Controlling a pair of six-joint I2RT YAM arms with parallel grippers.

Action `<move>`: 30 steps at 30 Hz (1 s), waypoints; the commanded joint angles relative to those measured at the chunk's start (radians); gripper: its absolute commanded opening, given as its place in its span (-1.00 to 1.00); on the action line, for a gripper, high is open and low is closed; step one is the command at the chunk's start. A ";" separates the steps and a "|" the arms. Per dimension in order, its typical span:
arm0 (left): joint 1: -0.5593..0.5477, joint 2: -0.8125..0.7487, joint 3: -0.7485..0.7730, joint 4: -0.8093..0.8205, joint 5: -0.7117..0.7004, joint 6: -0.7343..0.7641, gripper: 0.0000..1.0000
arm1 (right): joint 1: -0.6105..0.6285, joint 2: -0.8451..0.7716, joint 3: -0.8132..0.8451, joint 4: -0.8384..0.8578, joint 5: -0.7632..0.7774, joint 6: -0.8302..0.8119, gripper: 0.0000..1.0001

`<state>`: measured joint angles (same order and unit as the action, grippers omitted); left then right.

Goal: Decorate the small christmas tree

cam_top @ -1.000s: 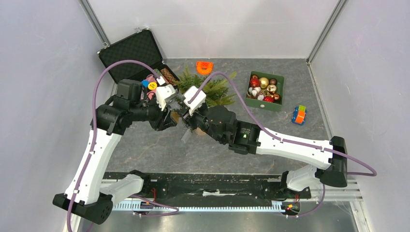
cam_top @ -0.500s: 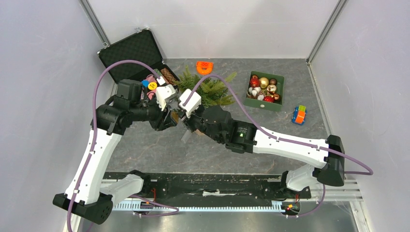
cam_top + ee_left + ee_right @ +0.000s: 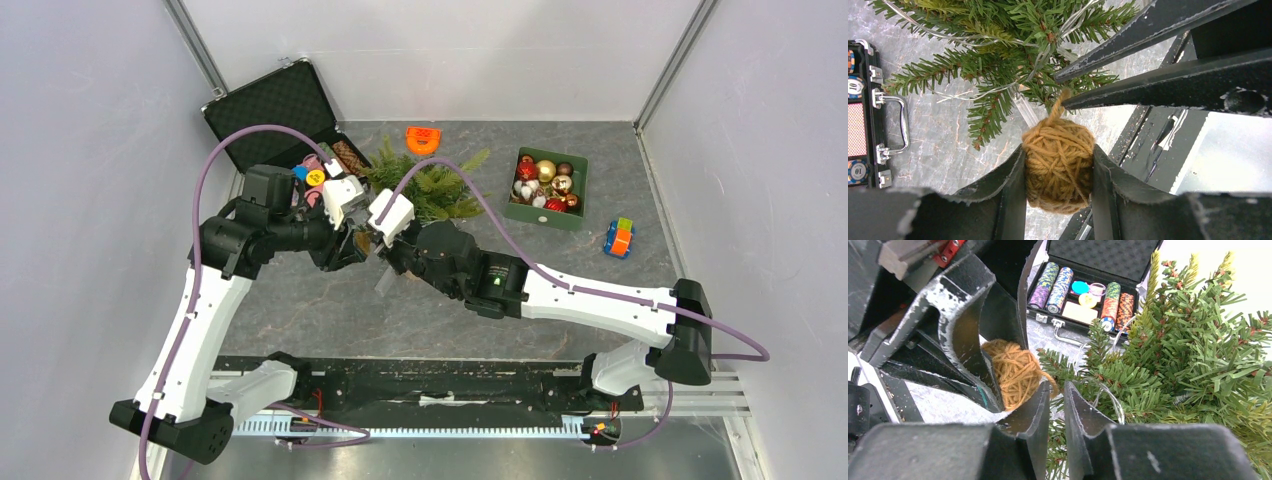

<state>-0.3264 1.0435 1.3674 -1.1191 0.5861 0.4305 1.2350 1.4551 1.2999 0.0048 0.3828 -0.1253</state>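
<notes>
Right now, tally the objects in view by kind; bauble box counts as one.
small christmas tree: 1
poker chip case: 1
yarn ball: 1
green box of baubles: 1
orange plastic piece: 1
multicoloured toy block: 1
Total: 6

"10" on two poker chips

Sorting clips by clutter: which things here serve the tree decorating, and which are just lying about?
In use: tree; ball of yarn held in the left fingers; baubles.
Lying about: poker-chip case; orange plastic piece; coloured toy.
</notes>
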 commanded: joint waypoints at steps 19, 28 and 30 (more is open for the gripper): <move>0.005 -0.001 0.017 0.050 0.025 0.022 -0.95 | 0.003 0.003 0.001 0.082 0.075 -0.006 -1.00; 0.006 0.011 0.006 0.050 0.000 0.026 -0.95 | 0.003 0.037 0.027 0.081 0.103 -0.008 -1.00; 0.006 0.017 0.007 0.051 0.003 0.022 -0.95 | 0.003 0.042 0.034 0.074 0.102 -0.009 -1.00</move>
<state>-0.3264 1.0512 1.3674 -1.0992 0.5816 0.4305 1.2350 1.4879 1.2942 0.0479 0.4603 -0.1253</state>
